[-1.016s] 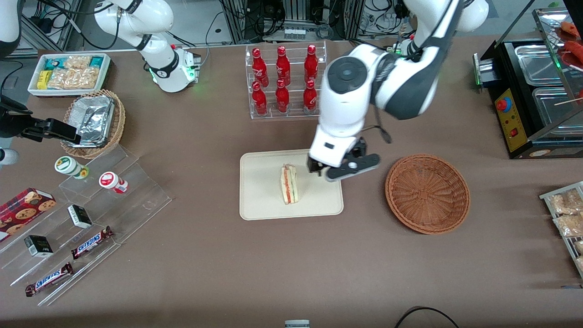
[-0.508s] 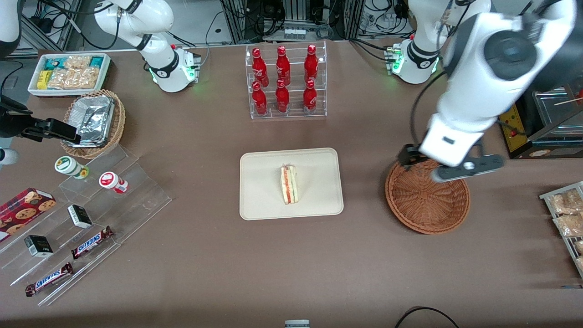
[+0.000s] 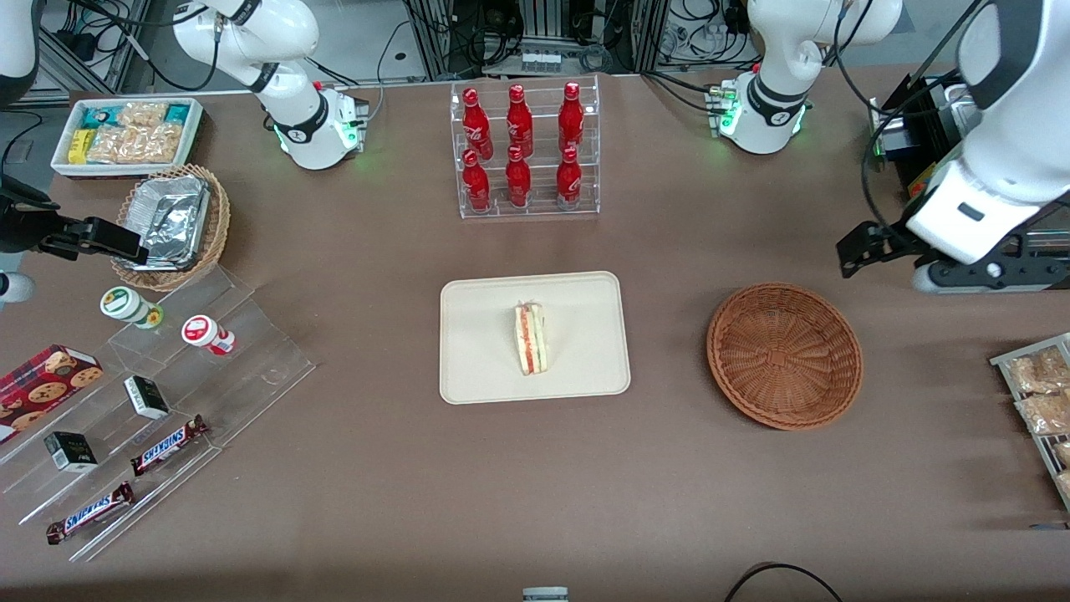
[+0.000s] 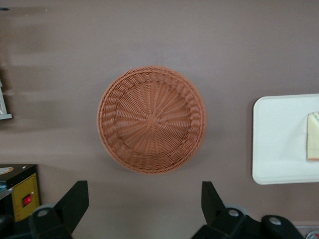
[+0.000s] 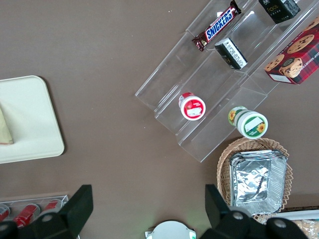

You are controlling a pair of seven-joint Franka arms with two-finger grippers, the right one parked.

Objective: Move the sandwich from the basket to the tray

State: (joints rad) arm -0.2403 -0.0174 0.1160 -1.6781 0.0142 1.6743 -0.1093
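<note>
The sandwich (image 3: 529, 339), a pale wedge with red and orange filling, lies on the cream tray (image 3: 485, 343) in the middle of the table. The reddish-brown woven basket (image 3: 784, 355) beside the tray holds nothing. My left gripper (image 3: 869, 247) hangs raised above the table, farther from the front camera than the basket and toward the working arm's end. It is open with nothing between its fingers. The left wrist view looks down on the basket (image 4: 151, 119), the tray's edge (image 4: 279, 139) and a corner of the sandwich (image 4: 313, 135), with the gripper (image 4: 144, 204) short of the basket's rim.
A clear rack of red bottles (image 3: 518, 150) stands farther back than the tray. A black machine (image 3: 953, 192) and a rack of snack packets (image 3: 1036, 393) sit at the working arm's end. Acrylic shelves (image 3: 167, 368), a tan basket with foil containers (image 3: 171, 221) and a white bin (image 3: 125, 134) fill the parked arm's end.
My gripper left the tray, passed over the basket and went on toward the working arm's end of the table. The sandwich stayed on the tray.
</note>
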